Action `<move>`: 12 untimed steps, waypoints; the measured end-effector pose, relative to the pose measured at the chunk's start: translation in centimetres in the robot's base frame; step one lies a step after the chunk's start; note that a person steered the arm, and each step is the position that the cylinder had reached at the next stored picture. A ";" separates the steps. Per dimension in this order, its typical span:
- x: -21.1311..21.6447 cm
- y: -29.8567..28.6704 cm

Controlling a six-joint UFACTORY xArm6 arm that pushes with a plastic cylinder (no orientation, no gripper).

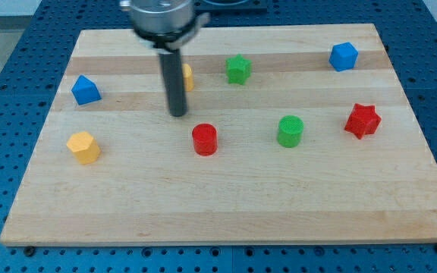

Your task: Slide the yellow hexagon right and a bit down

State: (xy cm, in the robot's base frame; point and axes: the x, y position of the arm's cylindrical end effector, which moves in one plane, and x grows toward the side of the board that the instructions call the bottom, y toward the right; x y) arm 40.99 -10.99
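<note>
The yellow hexagon (83, 146) lies near the board's left edge, well apart from my tip (178, 114), which is bare and grasps nothing. The tip should be brought to the hexagon's upper-left side, and the red cylinder (205, 139) avoided.

Your yellow hexagon (83, 147) is a small, chunky six-sided block in orange-yellow, sitting flat with one hexagonal face up. You find it near the view's left edge of the wooden surface (226, 205), a little below the middle height. It stands alone, touching nothing, and well apart from my tip (178, 114), which sits up and to the view's right of it.
</note>
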 end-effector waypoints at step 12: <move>10.8 -17.7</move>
